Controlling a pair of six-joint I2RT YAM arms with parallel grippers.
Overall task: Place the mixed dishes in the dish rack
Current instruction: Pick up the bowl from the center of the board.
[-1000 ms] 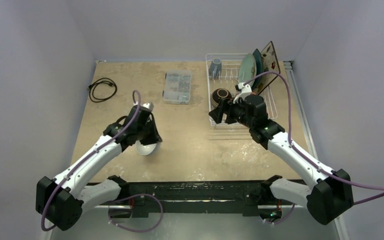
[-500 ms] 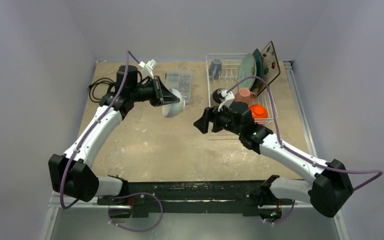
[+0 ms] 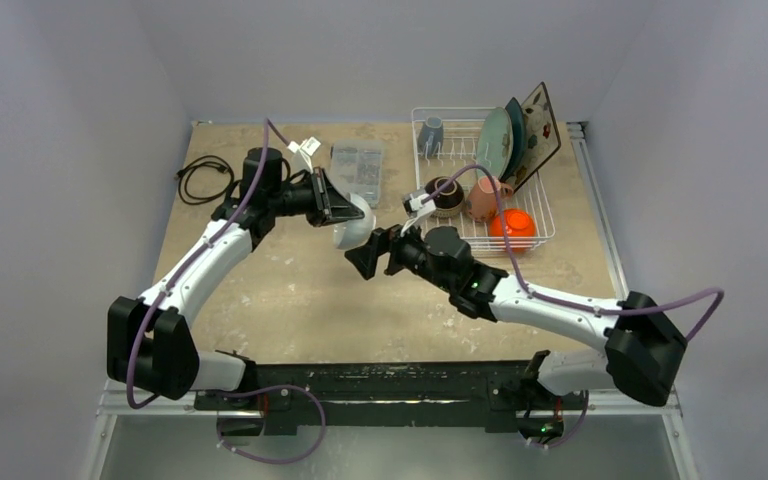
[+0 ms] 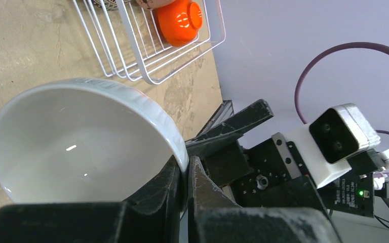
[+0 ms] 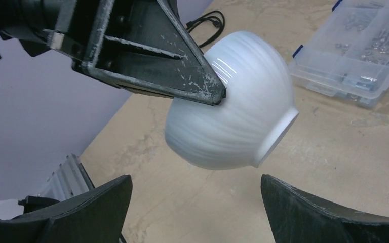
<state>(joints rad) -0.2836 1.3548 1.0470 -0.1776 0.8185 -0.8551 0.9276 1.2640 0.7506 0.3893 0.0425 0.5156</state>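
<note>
Now the white bowl [image 5: 233,129] hangs in the air above the table [image 3: 290,300], between the clear compartment box [image 3: 356,172] and the dish rack [image 3: 457,152], and it touches neither of them. The left fingers [image 4: 174,187] are closed on its rim, one inside and one outside, and the bowl lies on its side. The right fingers [image 5: 91,207] are spread wide and empty, just beside the bowl and apart from it, with the ribbed wall and the foot ring turned toward them.

I think the bowl is glazed ceramic: stiff, smooth, rather slippery, and it would break if it falls. A pinch on the thin rim looks weak for its weight. For a handover, the free part of the rim seems the better place to hold, because the round wall may slide out.
</note>
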